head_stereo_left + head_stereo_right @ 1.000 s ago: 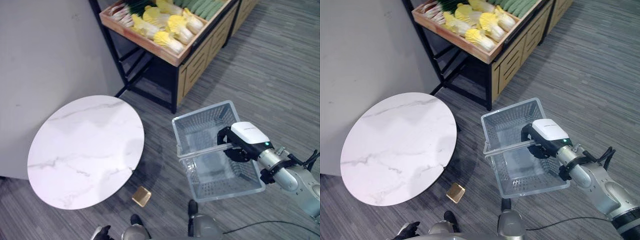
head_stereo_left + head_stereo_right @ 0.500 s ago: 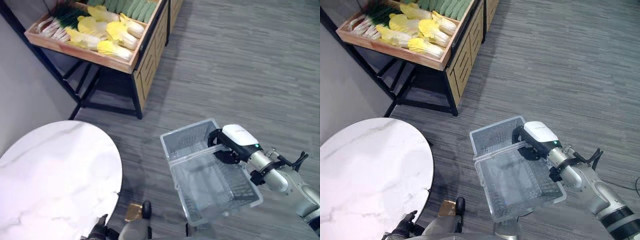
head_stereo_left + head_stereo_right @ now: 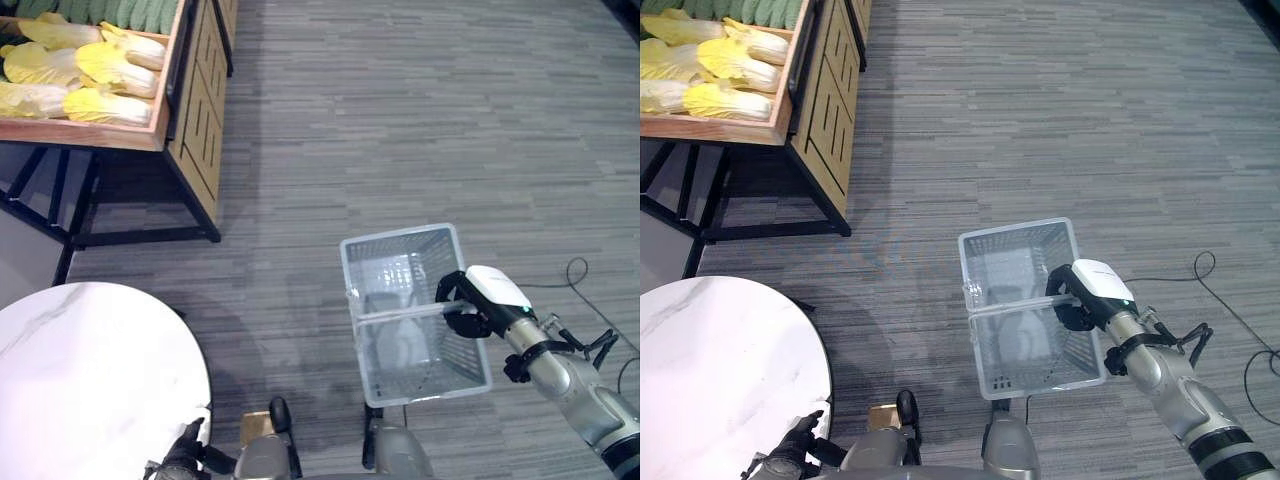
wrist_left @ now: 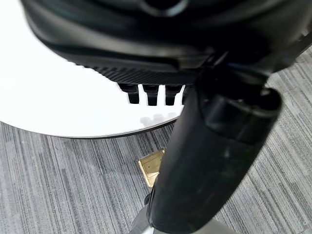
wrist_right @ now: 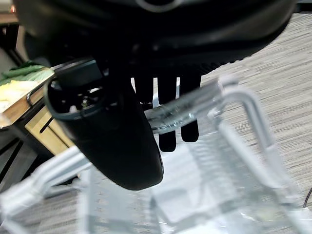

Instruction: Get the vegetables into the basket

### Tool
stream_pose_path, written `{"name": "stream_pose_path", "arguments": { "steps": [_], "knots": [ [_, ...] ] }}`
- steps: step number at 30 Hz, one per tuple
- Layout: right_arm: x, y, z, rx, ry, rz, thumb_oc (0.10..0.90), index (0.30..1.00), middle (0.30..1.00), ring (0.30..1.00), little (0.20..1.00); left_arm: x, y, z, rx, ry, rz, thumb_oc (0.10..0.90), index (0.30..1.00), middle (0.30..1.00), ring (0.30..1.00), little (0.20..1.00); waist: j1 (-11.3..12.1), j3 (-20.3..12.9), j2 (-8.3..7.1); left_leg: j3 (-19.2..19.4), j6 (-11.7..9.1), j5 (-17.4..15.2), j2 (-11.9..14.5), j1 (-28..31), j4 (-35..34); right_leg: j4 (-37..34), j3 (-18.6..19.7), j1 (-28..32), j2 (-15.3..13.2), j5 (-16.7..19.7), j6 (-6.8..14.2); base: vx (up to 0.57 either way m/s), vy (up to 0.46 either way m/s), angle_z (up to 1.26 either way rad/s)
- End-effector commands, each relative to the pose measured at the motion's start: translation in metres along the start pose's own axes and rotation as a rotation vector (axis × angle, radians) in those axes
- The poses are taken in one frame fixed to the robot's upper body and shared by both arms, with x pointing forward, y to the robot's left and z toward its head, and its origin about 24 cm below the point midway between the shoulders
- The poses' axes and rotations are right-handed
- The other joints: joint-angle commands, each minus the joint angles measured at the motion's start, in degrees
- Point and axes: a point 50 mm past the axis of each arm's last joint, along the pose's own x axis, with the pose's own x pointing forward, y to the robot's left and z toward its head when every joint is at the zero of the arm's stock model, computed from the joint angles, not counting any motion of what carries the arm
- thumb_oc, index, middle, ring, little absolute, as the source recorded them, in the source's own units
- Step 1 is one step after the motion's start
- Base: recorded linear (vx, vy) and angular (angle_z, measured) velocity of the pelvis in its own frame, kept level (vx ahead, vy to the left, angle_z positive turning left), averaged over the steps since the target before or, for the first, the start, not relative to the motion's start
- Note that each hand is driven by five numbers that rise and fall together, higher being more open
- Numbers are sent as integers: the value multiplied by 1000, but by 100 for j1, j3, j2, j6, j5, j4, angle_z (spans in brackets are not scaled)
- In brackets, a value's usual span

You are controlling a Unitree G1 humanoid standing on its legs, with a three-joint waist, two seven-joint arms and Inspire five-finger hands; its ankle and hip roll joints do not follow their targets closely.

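Note:
A clear plastic basket (image 3: 395, 236) hangs empty over the carpet, right of centre. My right hand (image 3: 466, 303) is shut on its handle (image 3: 400, 312); in the right wrist view the fingers (image 5: 165, 129) curl over that handle (image 5: 200, 102). Yellow cabbages (image 3: 90, 75) and green vegetables (image 3: 120, 10) lie in a wooden crate (image 3: 100, 135) on a black stand at the far upper left, well away from the basket. My left hand (image 3: 185, 455) hangs low at the bottom left over the round table's edge, fingers relaxed and holding nothing.
A round white marble table (image 3: 90, 380) fills the lower left corner. A small brown box (image 3: 255, 428) lies on the floor by its edge. Wooden cabinets (image 3: 200, 90) stand beside the crate. Grey carpet stretches wide around the basket.
The camera has swung round, so the crate and table now sit further left in view. The basket stays in my right hand, held a little closer in.

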Motion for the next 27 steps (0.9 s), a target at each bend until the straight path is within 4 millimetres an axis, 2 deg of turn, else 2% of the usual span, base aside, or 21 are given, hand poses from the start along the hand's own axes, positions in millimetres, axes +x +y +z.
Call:
{"name": "stream_pose_path", "arguments": {
  "steps": [1, 7, 8, 9, 13, 14, 16, 22, 25, 27],
  "knots": [
    [10, -73, 12, -47, -97, -320, 400, 300, 300, 300, 300, -2, 8, -19, 26, 61, 25, 900, 1000, 1000, 1000, 1000, 204, -520, -180, -601, -441, -82, 138, -296, 278, 143, 151, -68, -305, 27, 600, 125, -120, -4],
    [3, -51, -18, -31, 39, -227, 400, 300, 300, 300, 300, 0, 5, -1, 70, -10, 10, 900, 1000, 1000, 1000, 1000, 130, -655, -110, -662, -580, 41, 288, -104, 85, 56, 99, 161, -144, -153, 536, 69, -93, -10],
    [0, -45, -27, -27, 81, -213, 400, 300, 300, 300, 300, 1, 5, 2, 74, -23, 11, 900, 1000, 1000, 1000, 1000, 119, -670, -95, -674, -596, 50, 305, -80, 71, 49, 84, 191, -122, -172, 523, 71, -96, -2],
    [-8, -30, -47, -4, 185, -185, 400, 300, 300, 300, 300, 1, 3, 7, 82, -47, 6, 900, 1000, 1000, 1000, 1000, 92, -714, -62, -699, -621, 68, 334, -28, 37, 15, 67, 262, -77, -206, 505, 53, -76, 4],
    [-16, -15, -63, 38, 280, -168, 400, 300, 300, 300, 300, 2, 2, 14, 79, -74, 8, 900, 1000, 1000, 1000, 1000, 64, -737, -27, -699, -641, 86, 355, 5, 11, -27, 59, 311, -48, -217, 498, 32, -45, 14],
    [-25, 2, -78, 126, 393, -177, 400, 300, 300, 300, 300, 2, 0, 19, 80, -96, 3, 900, 1000, 1000, 1000, 1000, 42, -752, 25, -713, -657, 111, 371, 18, -11, -35, 55, 322, -41, -237, 496, 31, -46, -1],
    [-29, 13, -91, 205, 499, -208, 400, 300, 300, 300, 300, 2, -2, 27, 86, -126, -1, 900, 1000, 1000, 1000, 1000, 35, -720, 95, -723, -663, 116, 402, 5, 0, 86, 83, 269, -25, -305, 470, 21, -55, 0],
    [-29, 14, -107, 169, 585, -198, 400, 300, 300, 300, 300, 3, 0, 34, 131, -145, 9, 900, 1000, 1000, 1000, 1000, 33, -543, 203, -765, -692, 115, 498, -78, 147, 604, 173, -32, 73, -533, 355, -2, -55, -3],
    [-35, 16, -115, 113, 621, -145, 400, 300, 300, 300, 300, 4, 1, 30, 148, -123, 11, 900, 1000, 1000, 1000, 1000, 38, -452, 264, -857, -748, 182, 591, -177, 208, 845, 130, -150, 164, -695, 267, 31, -133, -1],
    [-39, 19, -120, 137, 661, -163, 400, 300, 300, 300, 300, 4, 2, 26, 160, -104, 19, 900, 1000, 1000, 1000, 1000, 23, -392, 289, -933, -786, 194, 648, -284, 365, 954, 125, -205, 226, -774, 197, 46, -154, 8]
  ]
}}
